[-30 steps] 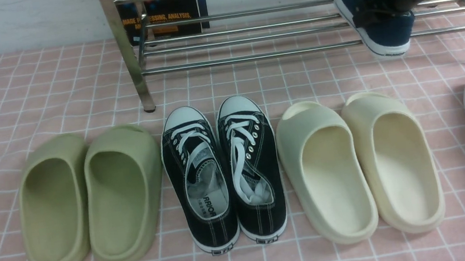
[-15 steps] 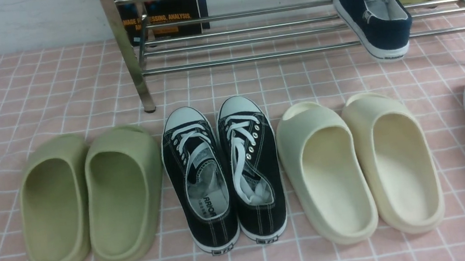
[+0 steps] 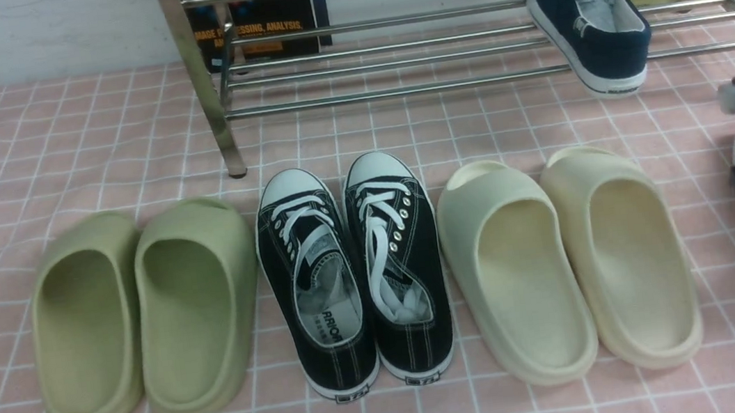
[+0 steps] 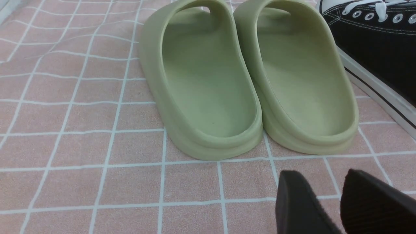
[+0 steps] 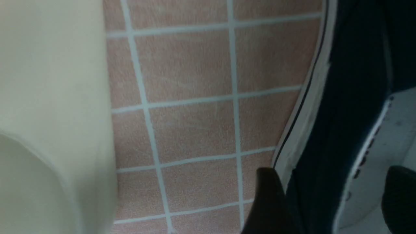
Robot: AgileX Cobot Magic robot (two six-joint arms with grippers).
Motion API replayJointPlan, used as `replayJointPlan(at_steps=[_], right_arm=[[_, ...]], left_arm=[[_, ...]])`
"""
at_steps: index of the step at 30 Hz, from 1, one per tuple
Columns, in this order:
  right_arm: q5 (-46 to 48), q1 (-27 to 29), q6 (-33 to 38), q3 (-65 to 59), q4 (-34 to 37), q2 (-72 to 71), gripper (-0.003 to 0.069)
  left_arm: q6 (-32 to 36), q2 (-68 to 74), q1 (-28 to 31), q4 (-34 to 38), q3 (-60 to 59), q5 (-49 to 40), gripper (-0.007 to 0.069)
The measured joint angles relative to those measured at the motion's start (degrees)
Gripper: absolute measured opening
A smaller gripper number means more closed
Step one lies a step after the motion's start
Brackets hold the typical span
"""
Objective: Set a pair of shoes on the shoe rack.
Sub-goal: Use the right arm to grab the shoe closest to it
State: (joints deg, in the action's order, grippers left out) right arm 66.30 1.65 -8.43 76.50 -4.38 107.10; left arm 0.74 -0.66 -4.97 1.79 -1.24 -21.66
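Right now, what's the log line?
first navy shoe: on rack | right pincer: open, straddling wall of second navy shoe | left pincer: open, empty

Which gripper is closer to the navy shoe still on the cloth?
Right. The right gripper straddles the navy shoe at its side wall; the left gripper sits far off, by the green slides.

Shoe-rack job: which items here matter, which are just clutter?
Job: chrome shoe rack; navy slip-on already on it; second navy slip-on, right gripper open astride its side.
Clutter: green slides; black lace-up sneakers; cream slides; books behind rack.
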Motion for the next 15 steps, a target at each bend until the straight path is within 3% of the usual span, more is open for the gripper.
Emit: replayJointPlan(at_steps=[6, 9, 10, 12, 15], right_arm=[[-6.2, 0.0, -0.9, -6.6, 0.7, -0.1, 0.0410], [-7.1, 0.0, 0.1, -7.0, 0.6, -0.8, 0.0252], [-7.1, 0.0, 0.3, -7.0, 0.7, -0.9, 0.0242], [-7.3, 0.0, 0.6, -7.2, 0.9, -2.5, 0.0092], [-7.2, 0.0, 1.3, -7.2, 1.6, -5.5, 0.0008]], left_arm=[[0.0, 0.0, 0.0, 0.0, 0.0, 0.0, 0.0239], [0.0, 0.0, 0.0, 0.0, 0.0, 0.0, 0.0239], [0.0, 0.0, 0.0, 0.0, 0.0, 0.0, 0.0239], [0.0, 0.0, 0.0, 0.0, 0.0, 0.0, 0.0239], [0.0, 0.0, 0.0, 0.0, 0.0, 0.0, 0.0239]])
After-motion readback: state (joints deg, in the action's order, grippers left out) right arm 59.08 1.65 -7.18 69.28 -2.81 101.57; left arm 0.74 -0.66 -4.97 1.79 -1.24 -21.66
